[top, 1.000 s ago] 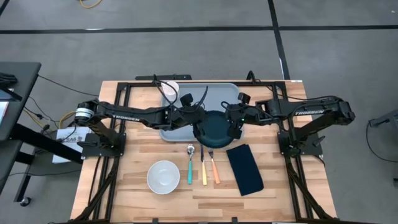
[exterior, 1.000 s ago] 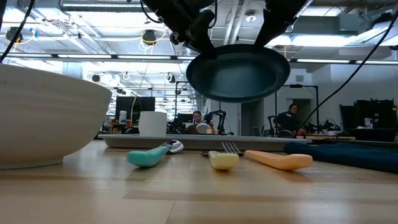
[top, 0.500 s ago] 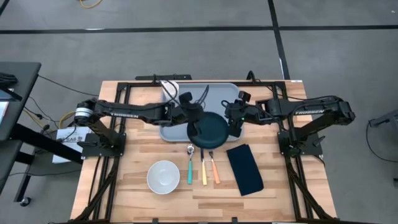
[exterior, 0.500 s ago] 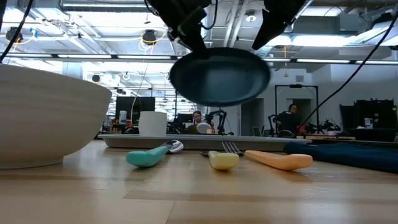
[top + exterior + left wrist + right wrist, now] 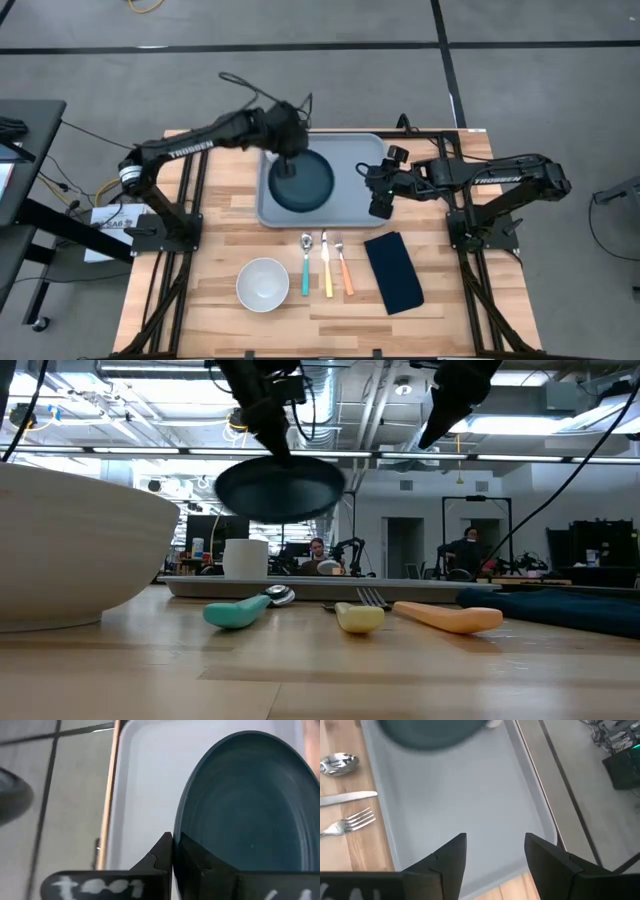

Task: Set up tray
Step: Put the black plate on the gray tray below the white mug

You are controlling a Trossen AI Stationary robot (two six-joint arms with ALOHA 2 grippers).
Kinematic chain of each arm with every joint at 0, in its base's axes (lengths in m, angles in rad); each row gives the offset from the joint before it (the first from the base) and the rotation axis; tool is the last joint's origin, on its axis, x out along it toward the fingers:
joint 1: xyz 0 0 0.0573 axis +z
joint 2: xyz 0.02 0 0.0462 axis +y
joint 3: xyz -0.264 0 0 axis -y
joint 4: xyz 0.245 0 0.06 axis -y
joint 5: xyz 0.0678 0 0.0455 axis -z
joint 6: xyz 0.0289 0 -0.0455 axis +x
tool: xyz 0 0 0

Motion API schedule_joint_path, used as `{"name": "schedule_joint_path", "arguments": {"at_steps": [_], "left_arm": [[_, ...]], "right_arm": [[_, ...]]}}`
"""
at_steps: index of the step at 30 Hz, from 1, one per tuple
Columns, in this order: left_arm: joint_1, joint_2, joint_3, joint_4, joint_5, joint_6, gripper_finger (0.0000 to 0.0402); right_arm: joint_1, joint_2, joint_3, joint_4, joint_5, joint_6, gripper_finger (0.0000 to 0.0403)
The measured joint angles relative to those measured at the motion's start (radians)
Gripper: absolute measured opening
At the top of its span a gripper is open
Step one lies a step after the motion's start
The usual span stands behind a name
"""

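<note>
The tray (image 5: pixel 335 170) is seen lying flat at the far middle of the table (image 5: pixel 200 290), its long axis running left to right, parallel to the far table edge; rim upward.

Change noted against the picture a second ago: the plate (image 5: pixel 301 183), then held between both arms over the tray's near edge, has been carried to the tray's left half and is now borne by one arm alone. In the low view it is seen in the air, clear of the tray, tilted slightly.

The left gripper (image 5: pixel 173 851) is pinched shut on the plate's rim. The right gripper (image 5: pixel 495 851) has been drawn back over the tray's right end, fingers spread, nothing held.

Judgement: handover finished; plate placement on the tray is under way but not yet done.

Cutlery (image 5: pixel 324 265), bowl (image 5: pixel 263 283) and napkin (image 5: pixel 392 272) lie untouched on the near table.
</note>
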Motion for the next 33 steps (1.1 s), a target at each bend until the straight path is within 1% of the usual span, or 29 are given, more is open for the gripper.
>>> {"name": "schedule_joint_path", "arguments": {"at_steps": [5,8,10,12,16,18,21,23,29,30,33], "left_arm": [[0.064,0.000,0.006,-0.060,0.110,0.375,0.0000],[0.085,0.000,0.006,-0.059,0.163,0.526,0.0000],[0.099,0.000,0.006,-0.062,0.206,0.577,0.0000],[0.113,0.000,0.006,-0.062,0.258,0.597,0.0000],[0.147,0.000,0.006,-0.081,0.344,0.573,0.0000],[0.154,0.000,0.006,-0.084,0.351,0.499,0.0000],[0.152,0.001,0.006,-0.043,0.351,0.307,0.0000],[0.147,0.001,0.008,-0.002,0.346,0.111,0.0000],[0.150,0.001,0.021,-0.031,0.329,-0.445,0.0000],[0.150,0.001,0.021,-0.047,0.331,-0.507,0.0000],[0.144,0.001,0.009,-0.091,0.325,-0.628,0.0000]], "right_arm": [[0.000,0.000,0.000,-0.023,-0.005,0.000,0.0194],[0.000,0.000,0.000,-0.041,-0.005,0.001,0.0194],[0.000,0.000,0.000,-0.062,-0.005,0.008,0.0192],[0.000,0.000,0.000,-0.084,-0.009,0.025,0.0189],[0.000,0.000,0.000,-0.127,-0.041,0.045,0.0185],[0.000,0.000,0.000,-0.142,-0.056,0.053,0.0183],[0.007,0.000,0.000,-0.159,-0.058,0.074,0.0181],[0.007,0.000,0.000,-0.166,-0.058,0.089,0.0180],[0.008,0.000,0.000,-0.245,-0.058,0.132,0.0182],[0.007,0.000,-0.002,-0.255,-0.058,0.137,0.0182],[0.007,0.000,-0.023,-0.265,-0.058,0.141,0.0182]]}}
